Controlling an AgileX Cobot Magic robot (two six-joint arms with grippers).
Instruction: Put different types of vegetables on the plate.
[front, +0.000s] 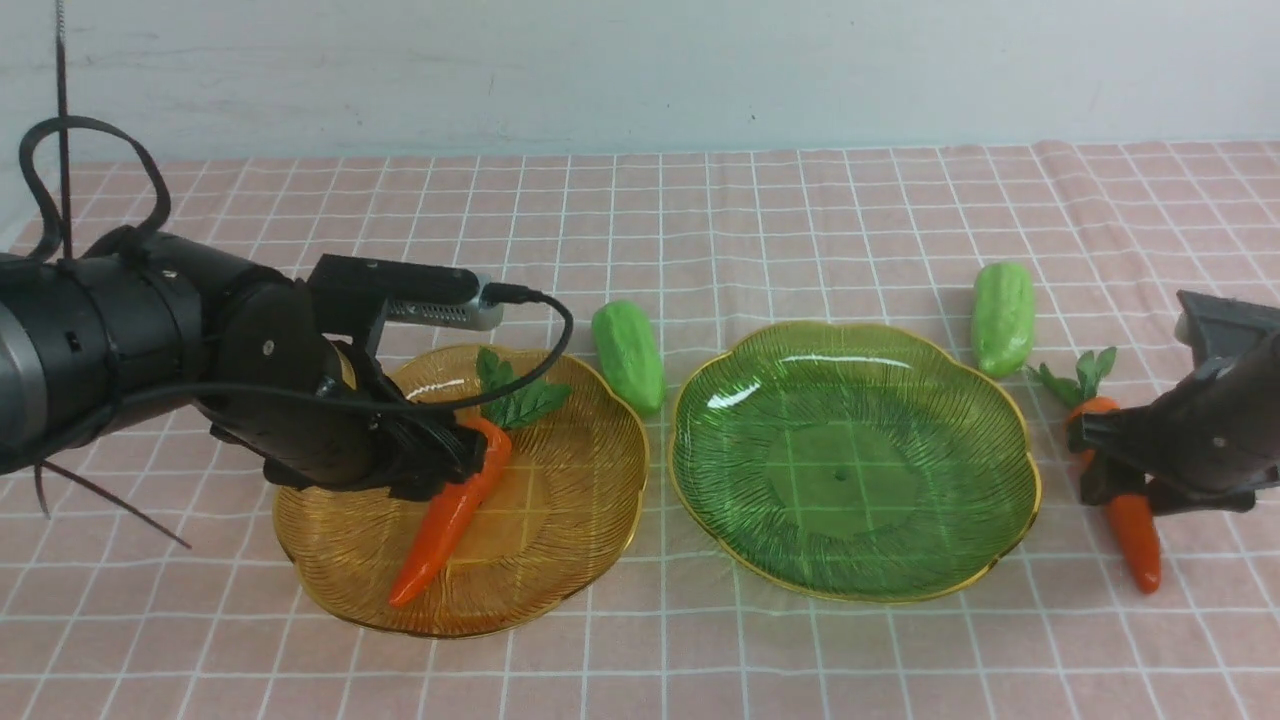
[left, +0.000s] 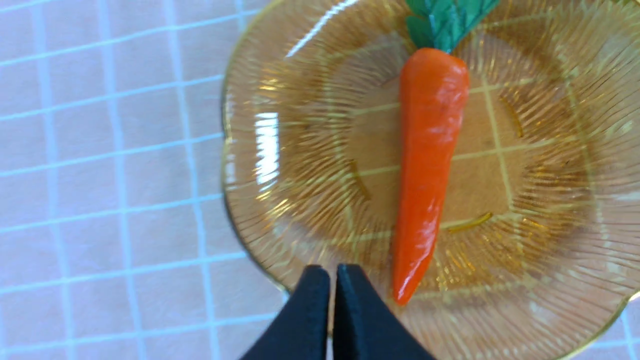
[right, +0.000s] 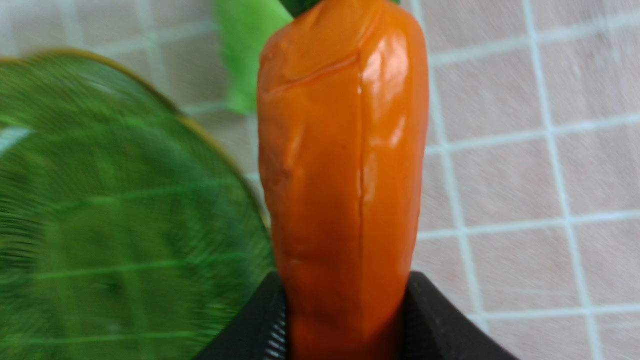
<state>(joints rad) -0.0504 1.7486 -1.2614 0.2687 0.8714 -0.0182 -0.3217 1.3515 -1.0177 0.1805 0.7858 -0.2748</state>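
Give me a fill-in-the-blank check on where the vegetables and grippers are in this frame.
1. The amber plate holds one ____.
2. The green plate holds ____ vegetables.
3. The second carrot sits between the ____ gripper's fingers.
4. ____ gourds lie on the cloth, outside both plates.
Missing words: carrot; no; right; two.

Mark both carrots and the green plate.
left carrot (front: 455, 515), front view, middle of its orange body.
right carrot (right: 345, 175), right wrist view, middle of its orange body.
green plate (front: 850, 470), front view, bare centre.
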